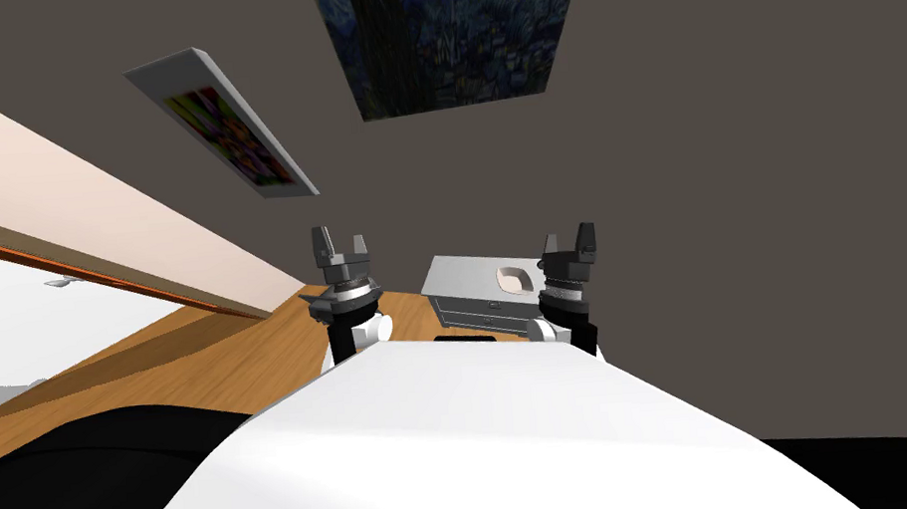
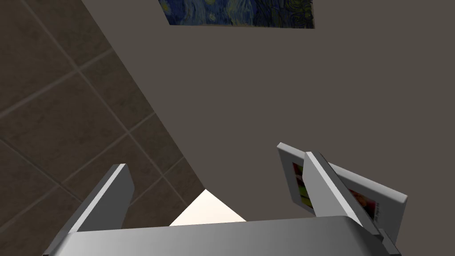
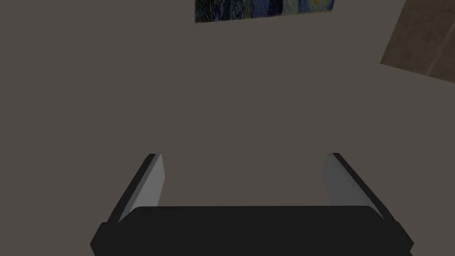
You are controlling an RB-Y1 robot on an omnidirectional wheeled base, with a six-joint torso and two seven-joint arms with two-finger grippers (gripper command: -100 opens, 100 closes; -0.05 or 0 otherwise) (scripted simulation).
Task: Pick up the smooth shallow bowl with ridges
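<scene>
Against the dark grey wall (image 1: 737, 197) stands a low grey chest (image 1: 463, 274) with drawers. Both arms are raised before it: the left gripper (image 1: 341, 240) off to its left, the right gripper (image 1: 568, 238) in line with its right end, both with fingers apart and empty. A shallow white bowl (image 1: 515, 279) sits on the chest's top near the right edge.

The left arm (image 1: 344, 340) and right arm (image 1: 577, 332) are black tubes with white rounded joints below and ribbed grey collars above. The left gripper (image 1: 341, 240) and right gripper (image 1: 568, 237) are dark grey boxes, each with two flat, light grey blade fingers (image 2: 331, 190). Up close, the left's base looks silvery and the right's black.
</scene>
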